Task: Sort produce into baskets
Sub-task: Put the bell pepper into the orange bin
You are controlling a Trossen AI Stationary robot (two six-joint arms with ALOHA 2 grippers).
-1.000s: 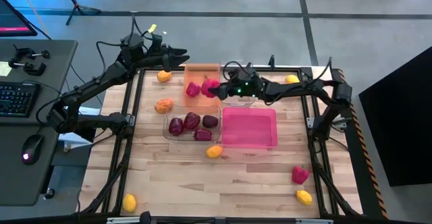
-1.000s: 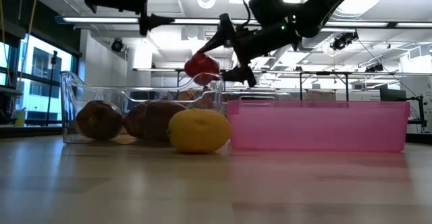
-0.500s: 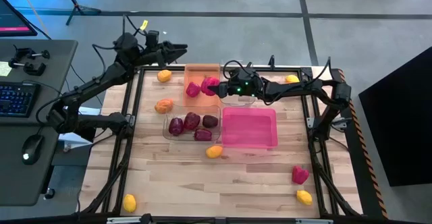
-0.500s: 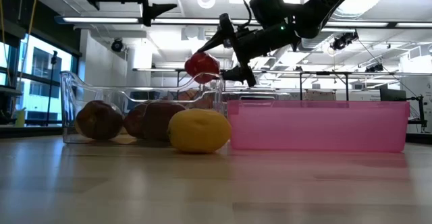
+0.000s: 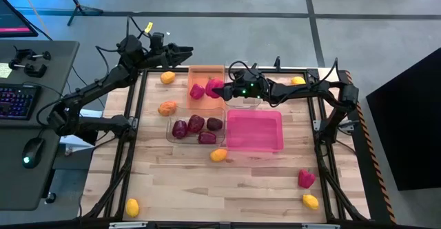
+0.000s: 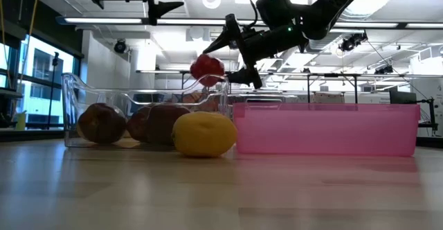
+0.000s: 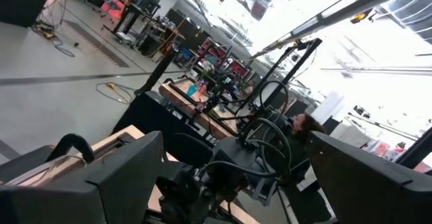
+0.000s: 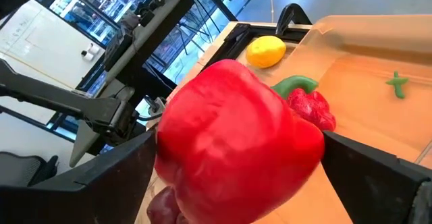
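My right gripper (image 5: 218, 89) is wide open around a pink-red bell pepper (image 8: 236, 143), held in the air over the translucent orange basket (image 5: 207, 74). A second red pepper with a green stem (image 8: 307, 108) lies in that basket. A clear basket (image 5: 196, 127) holds several dark maroon pieces. The bright pink basket (image 5: 255, 131) stands to its right. My left gripper (image 5: 186, 50) is open and empty, raised over the table's far left corner. Loose produce lies about the table. My right gripper holds the bell pepper by its two opposite sides (image 8: 169, 163) between the two fingers. The fingers (image 6: 232, 36) come nearly level from the table's right side. The pepper is lifted clear above the orange basket.
Loose pieces lie on the table: yellow-orange ones (image 5: 167, 78), (image 5: 166, 108), (image 5: 218, 155), yellow ones (image 5: 131, 206), (image 5: 311, 201), (image 5: 298, 81), and a red one (image 5: 306, 179). A dark frame (image 5: 138, 105) runs round the table. The near half of the wood top has free room.
My left gripper has risen a little and drawn back toward the table's far edge, staying open. My right gripper holds the pepper in nearly the same place over the orange basket.
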